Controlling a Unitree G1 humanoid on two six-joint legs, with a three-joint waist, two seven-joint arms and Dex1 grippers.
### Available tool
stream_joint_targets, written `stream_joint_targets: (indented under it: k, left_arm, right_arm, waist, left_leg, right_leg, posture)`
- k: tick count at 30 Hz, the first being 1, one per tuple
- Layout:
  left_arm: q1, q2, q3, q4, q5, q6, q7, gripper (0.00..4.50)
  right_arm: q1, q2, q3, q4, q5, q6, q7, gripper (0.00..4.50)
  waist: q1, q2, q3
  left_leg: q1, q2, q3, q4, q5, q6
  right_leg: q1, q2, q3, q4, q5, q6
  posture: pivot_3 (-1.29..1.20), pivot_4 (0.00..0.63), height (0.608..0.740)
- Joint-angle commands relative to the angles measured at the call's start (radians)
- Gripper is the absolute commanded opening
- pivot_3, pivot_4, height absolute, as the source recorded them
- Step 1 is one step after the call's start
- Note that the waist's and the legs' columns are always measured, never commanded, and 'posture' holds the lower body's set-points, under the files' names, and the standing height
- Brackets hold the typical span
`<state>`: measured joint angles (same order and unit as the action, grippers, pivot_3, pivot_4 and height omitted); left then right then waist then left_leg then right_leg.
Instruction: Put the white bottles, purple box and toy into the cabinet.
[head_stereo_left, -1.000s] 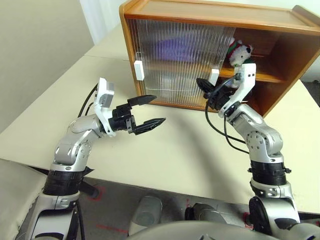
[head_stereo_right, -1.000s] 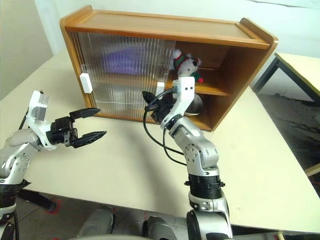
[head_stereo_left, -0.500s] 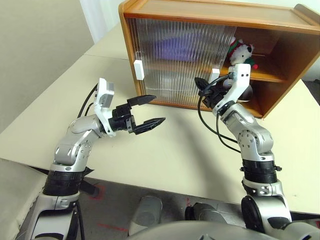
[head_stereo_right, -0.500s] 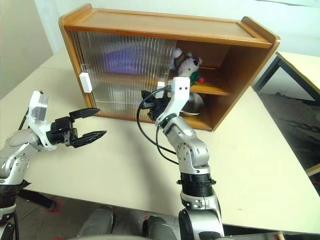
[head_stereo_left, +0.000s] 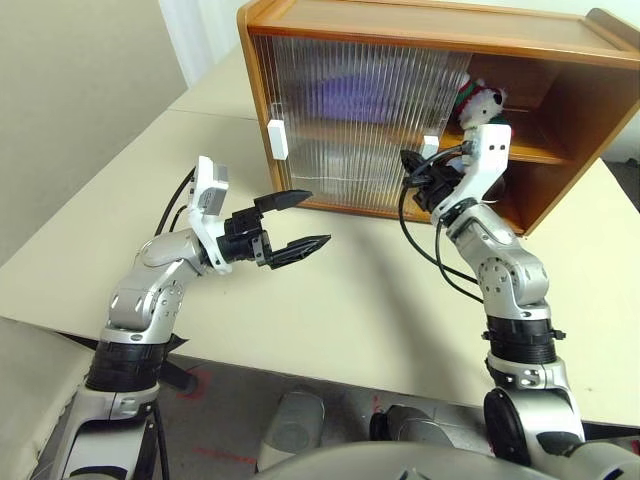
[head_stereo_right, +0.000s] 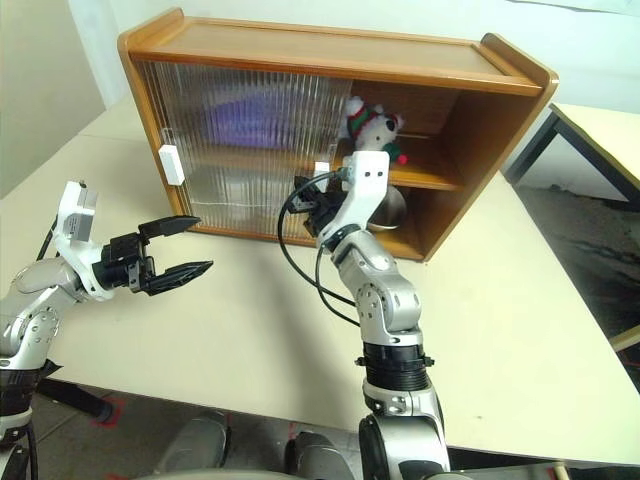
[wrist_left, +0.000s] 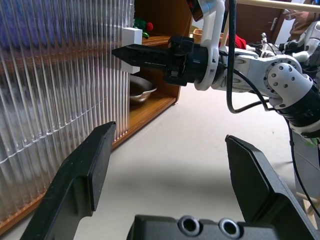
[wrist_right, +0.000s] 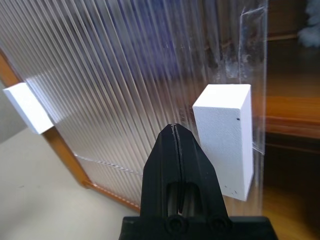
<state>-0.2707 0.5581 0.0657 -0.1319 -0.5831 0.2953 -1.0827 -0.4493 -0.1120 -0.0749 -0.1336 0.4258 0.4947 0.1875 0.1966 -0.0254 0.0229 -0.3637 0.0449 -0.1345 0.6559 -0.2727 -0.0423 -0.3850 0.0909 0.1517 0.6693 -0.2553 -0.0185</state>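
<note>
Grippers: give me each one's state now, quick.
Left gripper: open, holding nothing.
Right gripper: shut, holding nothing, tip beside the cabinet door's white handle.

Silver jointed arms, black cables, white wrist brackets, black two-fingered left tool (head_stereo_left: 296, 222)

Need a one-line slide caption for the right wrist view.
Shut right gripper beside the white rectangular handle on the wooden cabinet's ribbed translucent sliding door.

My head cameras look down over both arms at the cabinet (head_stereo_left: 420, 110); my wrist cameras sit close to its ribbed doors (wrist_right: 115, 75), sharing the white handle (wrist_right: 226, 135).
</note>
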Motion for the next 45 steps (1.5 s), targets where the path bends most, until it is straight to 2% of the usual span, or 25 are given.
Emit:
stream_joint_targets:
  k: [1, 45]
  left_arm:
    - [-0.001, -0.001, -0.011, -0.002, 0.009, -0.006, -0.002, 4.50]
    - [-0.027, -0.011, -0.023, 0.028, 0.017, -0.009, -0.020, 4.50]
  right_arm:
    - [0.007, -0.024, -0.033, -0.007, -0.025, -0.015, -0.020, 0.04]
    - [0.091, -0.140, -0.151, -0.001, -0.100, -0.122, -0.062, 0.04]
  waist:
    - [0.001, 0.000, 0.000]
    - [-0.001, -0.001, 0.000]
  left_leg:
    - [0.000, 0.000, 0.000, 0.000, 0.000, 0.000]
    - [-0.001, 0.000, -0.001, 0.004, 0.003, 0.005]
  right_leg:
    - [0.000, 0.000, 0.000, 0.000, 0.000, 0.000]
    - [0.000, 0.000, 0.001, 0.000, 0.000, 0.006]
  posture:
    - [0.26, 0.027, 0.740]
    - [0.23, 0.025, 0.740]
